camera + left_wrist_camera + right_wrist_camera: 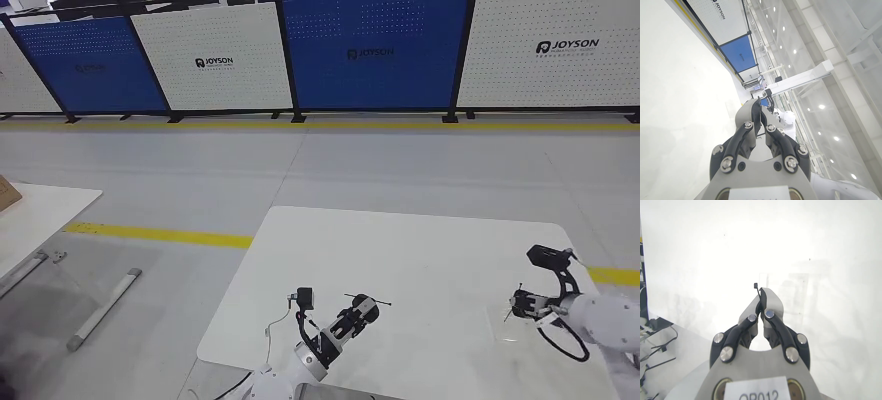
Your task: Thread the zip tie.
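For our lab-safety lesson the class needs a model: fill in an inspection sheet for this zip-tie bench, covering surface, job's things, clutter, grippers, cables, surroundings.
Surface: white table, a clear sheet lying on it.
Job's things: zip tie, head poking out of the right gripper; thin black strip, likely another tie, across the left gripper.
Clutter: loose black ties beyond the table edge.
Grippers: both shut, right on the zip tie, left on the strip.
Cables: black cable looping beside the right arm.
Surroundings: blue and white panels, yellow floor line.
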{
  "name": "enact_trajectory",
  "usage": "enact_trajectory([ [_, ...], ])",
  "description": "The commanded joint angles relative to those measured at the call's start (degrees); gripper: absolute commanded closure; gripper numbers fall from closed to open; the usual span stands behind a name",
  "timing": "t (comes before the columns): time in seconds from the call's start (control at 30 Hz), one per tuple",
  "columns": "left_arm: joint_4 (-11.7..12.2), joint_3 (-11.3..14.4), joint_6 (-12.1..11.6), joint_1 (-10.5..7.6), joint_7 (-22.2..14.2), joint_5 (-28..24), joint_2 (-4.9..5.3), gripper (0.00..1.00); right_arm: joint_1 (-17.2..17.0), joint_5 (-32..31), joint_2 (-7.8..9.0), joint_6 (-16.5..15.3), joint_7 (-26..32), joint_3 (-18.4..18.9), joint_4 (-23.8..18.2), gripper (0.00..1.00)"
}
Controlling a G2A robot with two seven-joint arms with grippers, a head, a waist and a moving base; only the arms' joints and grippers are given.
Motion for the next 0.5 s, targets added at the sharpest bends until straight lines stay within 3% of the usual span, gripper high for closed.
enact_trajectory([
  [0.0, 0.0, 0.0, 0.0, 0.0, 0.0, 0.0, 0.0, 1.0, -2.9, 0.3, 0.18, 0.8, -3.4, 2.0, -2.9, 1.0],
  [0.23, 0.0, 0.0, 0.0, 0.0, 0.0, 0.0, 0.0, 1.0, -16.4, 0.9, 0.46, 0.7, -18.5, 9.0, -13.6, 1.0],
  [0.47, 0.0, 0.0, 0.0, 0.0, 0.0, 0.0, 0.0, 1.0, -16.4, 0.9, 0.46, 0.7, -18.5, 9.0, -13.6, 1.0],
])
